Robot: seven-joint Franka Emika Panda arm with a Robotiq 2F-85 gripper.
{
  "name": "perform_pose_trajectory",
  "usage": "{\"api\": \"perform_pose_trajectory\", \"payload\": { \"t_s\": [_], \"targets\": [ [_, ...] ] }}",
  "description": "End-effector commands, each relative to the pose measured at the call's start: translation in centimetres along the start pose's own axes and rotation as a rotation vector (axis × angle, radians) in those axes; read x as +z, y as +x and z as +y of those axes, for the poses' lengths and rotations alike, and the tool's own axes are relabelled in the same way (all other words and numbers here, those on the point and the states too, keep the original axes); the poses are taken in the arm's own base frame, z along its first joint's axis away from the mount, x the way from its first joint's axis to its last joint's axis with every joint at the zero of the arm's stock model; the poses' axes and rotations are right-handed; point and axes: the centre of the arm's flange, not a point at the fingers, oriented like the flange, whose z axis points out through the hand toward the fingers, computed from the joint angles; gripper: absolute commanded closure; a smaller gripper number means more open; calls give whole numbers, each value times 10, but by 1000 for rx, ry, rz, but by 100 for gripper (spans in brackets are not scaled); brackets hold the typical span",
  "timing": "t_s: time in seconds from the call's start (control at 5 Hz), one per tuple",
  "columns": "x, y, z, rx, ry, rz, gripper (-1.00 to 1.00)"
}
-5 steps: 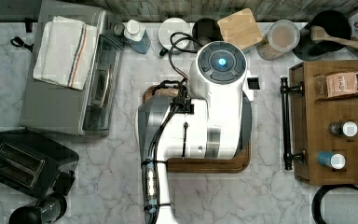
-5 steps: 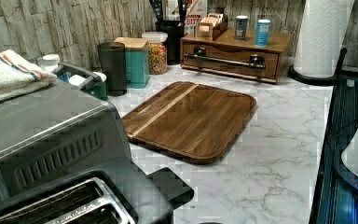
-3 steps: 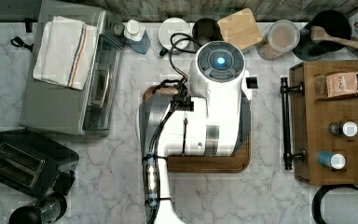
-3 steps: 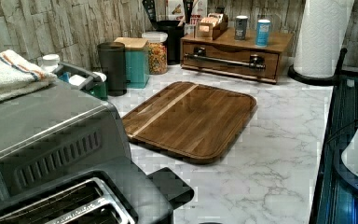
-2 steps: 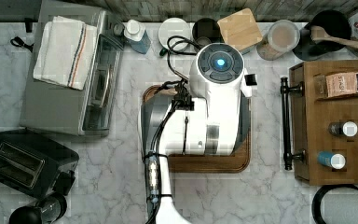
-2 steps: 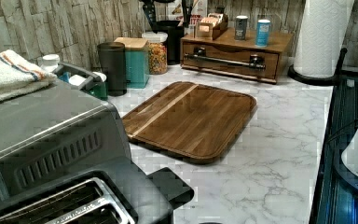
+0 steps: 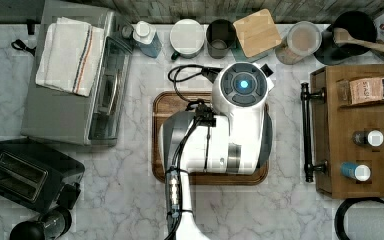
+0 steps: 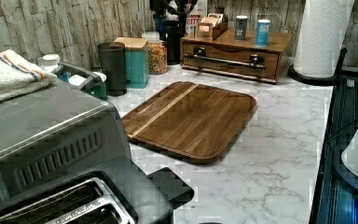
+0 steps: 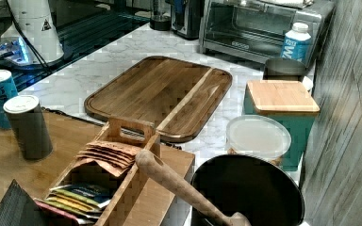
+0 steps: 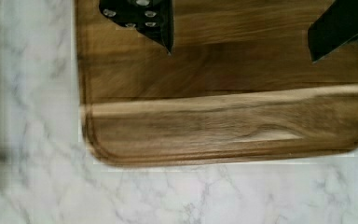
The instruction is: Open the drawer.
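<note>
The drawer [image 8: 230, 58] is closed at the front of the wooden cabinet [image 7: 365, 130], its black bar handle [image 7: 307, 132] facing the cutting board [image 10: 223, 121]. The gripper [image 10: 242, 35] hangs over the board with its fingers spread apart, probably ready to approach the handle.

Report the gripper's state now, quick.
Gripper: open, holding nothing, fingers spread above the cutting board.

My top view looks straight down on the marble counter [image 7: 115, 200]. My left view peers low across the toaster [image 8: 65, 200]; my right view from the cabinet's corner, seemingly opposite. All share the cutting board [image 10: 223, 126], close under my wrist view.
</note>
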Motion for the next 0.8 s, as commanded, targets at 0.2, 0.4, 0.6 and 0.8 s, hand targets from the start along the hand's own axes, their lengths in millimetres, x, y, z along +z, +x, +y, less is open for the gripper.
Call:
{"api": "perform_pose_trajectory", "payload": {
  "t_s": [0.2,0.4,0.6,0.8],
  "targets": [
    [14,-7,129,40,-41,31,-100],
    [20,-4,155,9,-44,57,-100],
    [30,-6,177,-39,-58,73,-100],
    [47,-10,196,-94,-111,105,-100]
  ]
}}
